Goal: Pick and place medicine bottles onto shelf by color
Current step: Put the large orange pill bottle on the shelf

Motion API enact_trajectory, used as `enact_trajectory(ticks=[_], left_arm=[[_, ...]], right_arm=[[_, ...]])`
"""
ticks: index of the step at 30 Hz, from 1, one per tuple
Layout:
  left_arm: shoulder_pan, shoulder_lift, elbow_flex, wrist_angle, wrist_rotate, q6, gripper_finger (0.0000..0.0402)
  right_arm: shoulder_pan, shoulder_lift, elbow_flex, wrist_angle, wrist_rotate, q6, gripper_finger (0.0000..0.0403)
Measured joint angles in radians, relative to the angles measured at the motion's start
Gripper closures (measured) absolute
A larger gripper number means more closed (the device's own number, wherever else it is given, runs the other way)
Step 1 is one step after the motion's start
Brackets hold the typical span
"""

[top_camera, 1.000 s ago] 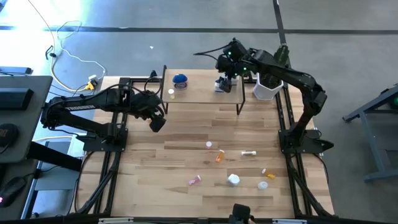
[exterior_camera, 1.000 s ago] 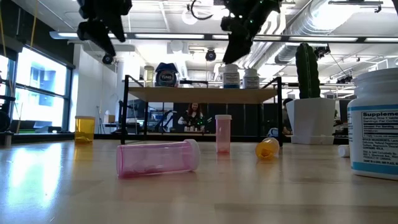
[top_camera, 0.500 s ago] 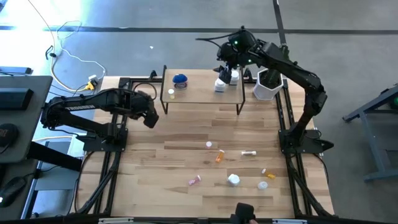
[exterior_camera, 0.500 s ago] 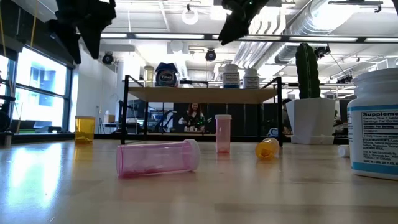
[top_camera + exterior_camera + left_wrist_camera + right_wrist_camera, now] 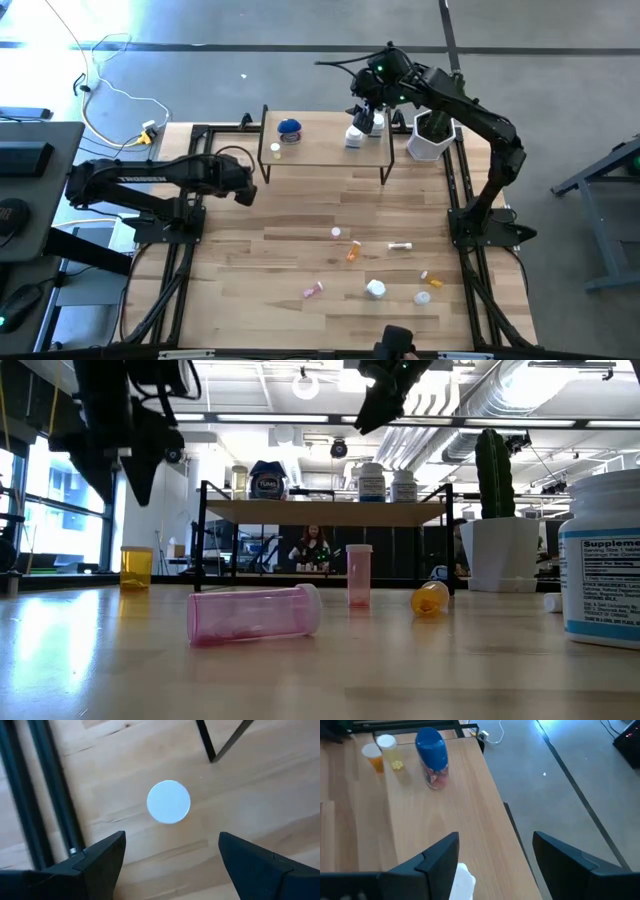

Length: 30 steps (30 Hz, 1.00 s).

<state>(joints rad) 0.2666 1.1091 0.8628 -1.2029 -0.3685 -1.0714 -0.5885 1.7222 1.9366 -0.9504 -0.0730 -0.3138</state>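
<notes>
Left wrist view: the left pincer (image 5: 170, 852) gapes released above a round white cap (image 5: 168, 801) on grained wood

Two dark, jointed arms are showing in the top-down view, the left arm (image 5: 150, 180) filling the left middle of the frame, the right arm (image 5: 470, 130) running down the upper right. Both are wearing matte black housings with rounded joint casings. White lettering is running along the left arm's long link, too small to read. A green light is glowing near the right arm's wrist, with a thin black cable looping off it. The left gripper's fingers (image 5: 100, 862) are appearing as broad, black, wedge-shaped plates; the right gripper's fingers (image 5: 437, 862) are looking the same.
</notes>
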Motion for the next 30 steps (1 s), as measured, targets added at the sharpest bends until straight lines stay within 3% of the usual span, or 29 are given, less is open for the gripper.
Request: enact_trajectory(ticks=[18,30], left_arm=[[0.086,0.0,-0.249,0.356,-0.005,-0.018,0.0092],[0.141,0.084,-0.261,0.414,-0.03,0.045,0.0092]], right_arm=[[0.0,0.0,0.0,0.001,0.008,-0.001,0.0158],[0.0,0.0,0.0,0.001,0.005,-0.001,0.0158]])
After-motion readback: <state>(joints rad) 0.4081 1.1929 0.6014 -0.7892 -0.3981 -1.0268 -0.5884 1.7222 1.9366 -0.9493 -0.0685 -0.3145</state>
